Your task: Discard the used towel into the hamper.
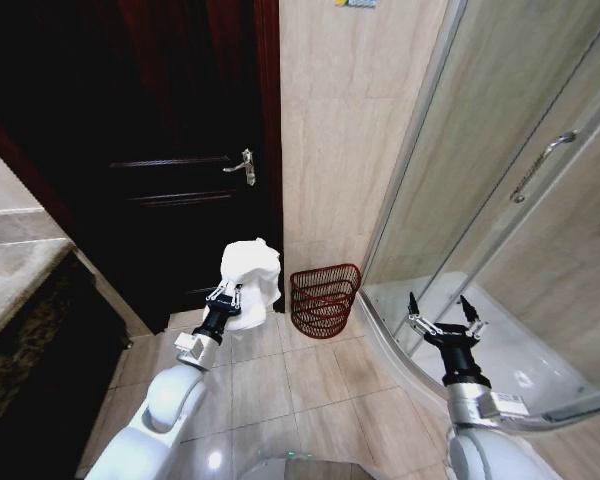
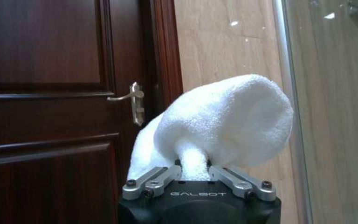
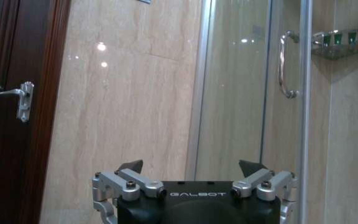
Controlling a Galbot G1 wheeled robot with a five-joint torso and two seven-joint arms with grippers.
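Holding the towel (image 1: 252, 280) pinched in its left gripper (image 1: 224, 294), raised just beside the hamper (image 1: 324, 300) for dropping, the robot keeps its right gripper (image 1: 445, 322) wide open, empty, aside.

Beige tiled floor (image 1: 310, 385), wire hamper (image 1: 324, 300) standing on it

Head high; wrists toward shared door (image 1: 160, 150).

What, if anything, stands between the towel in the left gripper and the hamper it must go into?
Nothing visible does. The left gripper holds the white towel above the floor, just left of the hamper, whose open top is unobstructed. The right gripper waits open by the shower glass, well clear.
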